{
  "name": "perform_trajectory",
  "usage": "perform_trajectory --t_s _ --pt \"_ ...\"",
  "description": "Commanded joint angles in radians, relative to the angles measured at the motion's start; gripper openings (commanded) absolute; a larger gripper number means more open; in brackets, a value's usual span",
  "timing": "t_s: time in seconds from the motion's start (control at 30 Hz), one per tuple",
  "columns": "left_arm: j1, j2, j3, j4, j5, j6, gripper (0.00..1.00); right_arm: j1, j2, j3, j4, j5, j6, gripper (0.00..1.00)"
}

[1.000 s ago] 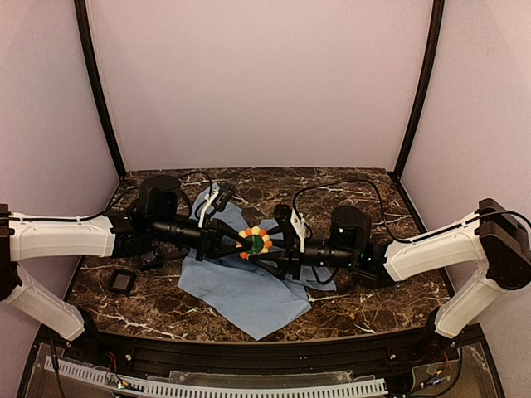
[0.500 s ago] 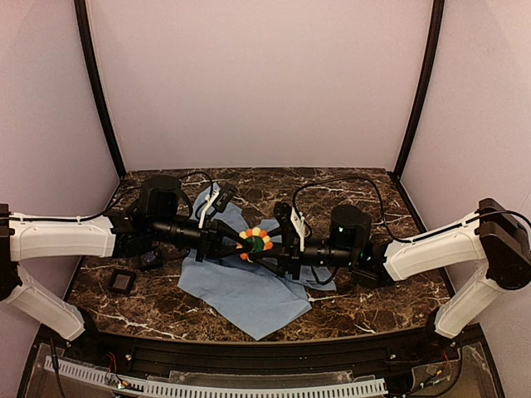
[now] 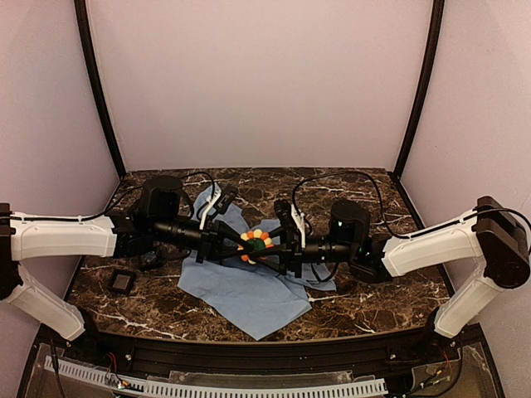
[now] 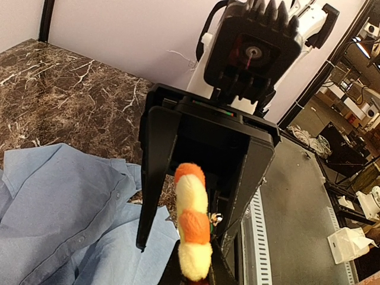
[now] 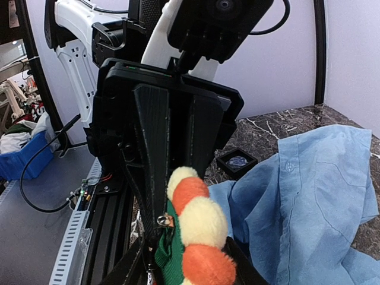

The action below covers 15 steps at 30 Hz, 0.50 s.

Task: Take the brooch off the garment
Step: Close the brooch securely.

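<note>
Your left pincer [image 3: 240,246] is clenched on the fluffy brooch [image 3: 256,243], orange and cream petals ringing a green centre, over the blue garment [image 3: 241,294] on the bench [image 3: 353,308]; your right pincer [image 3: 273,249] flanks it, spread.

We see an orange, yellow and red brooch [image 3: 255,243] with green centre, a light blue garment [image 3: 241,294], a dark brown, white-veined marble table [image 3: 357,308]

The brooch [image 5: 199,231] is fuzzy, soft pom-pom cloth on a green knitted-looking back. The garment [image 3: 241,290] is thin matt cloth, lightly creased. The bench [image 3: 365,307] looks like polished marble, dark and glossy. The left hand [image 3: 235,245] and right hand [image 3: 275,249] are matt black plastic.
</note>
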Motion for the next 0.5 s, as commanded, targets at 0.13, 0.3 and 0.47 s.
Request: perform_trajectory --t_s 0.13,0.3,0.47 --pt "-0.019 -0.004 0.029 -0.041 0.045 0.034 0.01 -0.05 0.023 0.017 0.044 -0.135 0.067 0.36" --pt "-0.022 -0.004 0.034 -0.05 0.053 0.04 0.01 -0.05 0.031 0.047 -0.033 -0.206 0.024 0.38" --pt "-0.027 0.007 0.045 -0.074 0.066 0.053 0.01 -0.05 0.035 0.067 -0.081 -0.242 0.006 0.37"
